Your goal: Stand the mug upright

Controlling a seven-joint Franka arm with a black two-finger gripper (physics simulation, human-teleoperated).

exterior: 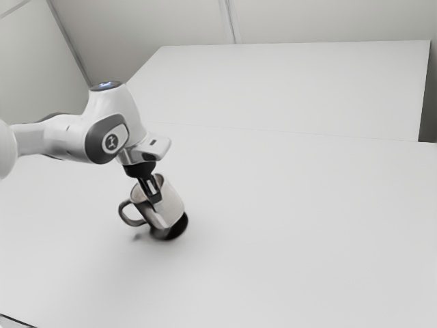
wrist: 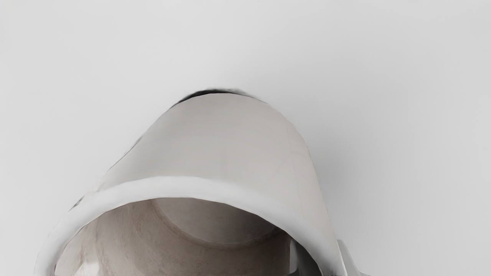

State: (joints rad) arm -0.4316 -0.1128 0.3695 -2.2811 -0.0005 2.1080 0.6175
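- I have my gripper (exterior: 154, 194) down at the mouth of the mug (exterior: 168, 204), overlapping its rim in the exterior view.
- Whether it is spread, pressed together or pinching the mug, I can't tell from here.
- The mug is tilted over the white table (exterior: 307, 225), its mouth up toward the exterior view's left; I can't tell if its base touches.
- Its dark handle (exterior: 124, 214) points to the exterior view's left.
- My wrist view looks into its brownish inside (wrist: 184, 245).
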